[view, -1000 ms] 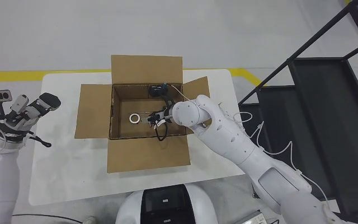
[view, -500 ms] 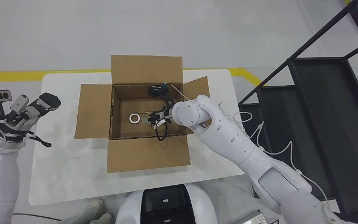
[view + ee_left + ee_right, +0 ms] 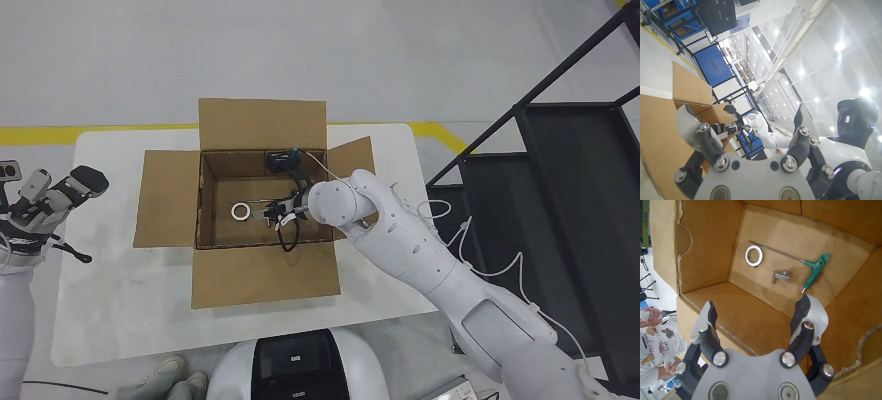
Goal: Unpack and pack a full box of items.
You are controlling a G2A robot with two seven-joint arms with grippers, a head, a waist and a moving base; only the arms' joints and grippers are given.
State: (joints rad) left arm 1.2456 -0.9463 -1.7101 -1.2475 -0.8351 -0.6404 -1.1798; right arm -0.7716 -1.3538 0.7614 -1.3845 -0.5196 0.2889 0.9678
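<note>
An open cardboard box (image 3: 263, 123) stands mid-table with its flaps spread. On its floor lie a silver ring (image 3: 754, 256), a small metal bracket (image 3: 780, 276) and a green T-handle hex key (image 3: 814, 268). The ring (image 3: 241, 211) and the hex key's shaft also show from above. My right gripper (image 3: 757, 303) hangs open inside the box (image 3: 745, 313), above the floor near the front wall, holding nothing. From above it (image 3: 277, 215) sits just right of the ring. My left gripper (image 3: 60, 195) is open and empty off the table's left edge, tilted upward (image 3: 743, 111).
The white table (image 3: 120, 300) has bare room left of and in front of the box. A dark metal stair frame (image 3: 540, 180) stands to the right of the table. The left wrist view shows the box's side flap (image 3: 659, 123) close by.
</note>
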